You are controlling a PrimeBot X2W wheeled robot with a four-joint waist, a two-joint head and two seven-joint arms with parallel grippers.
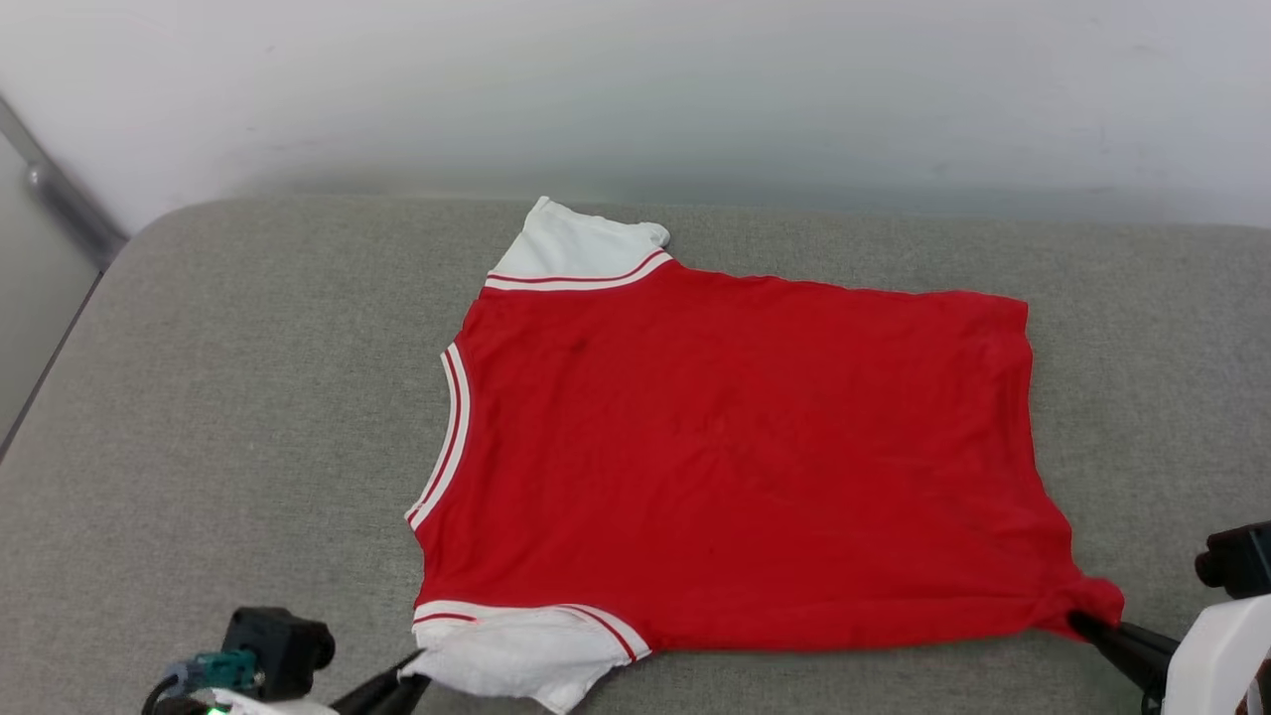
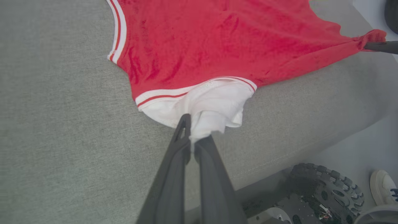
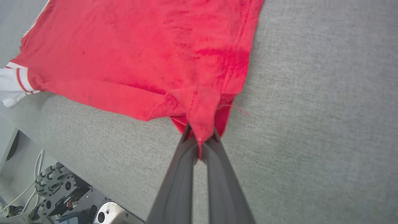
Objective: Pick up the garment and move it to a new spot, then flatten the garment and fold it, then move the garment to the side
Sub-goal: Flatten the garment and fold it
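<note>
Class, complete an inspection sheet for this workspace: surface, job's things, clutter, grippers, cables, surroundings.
Surface: grey padded surface, fabric-covered and even.
Job's things: red garment spread nearly flat, white panels at its left end, no lettering showing.
Clutter: nothing seen.
Grippers: left gripper, jaws shut on a white near corner; right gripper, jaws shut on a red near corner.
Cables: white cables beside the robot's base.
Surroundings: pale wall; studded wheel; a shoe on the floor.
</note>
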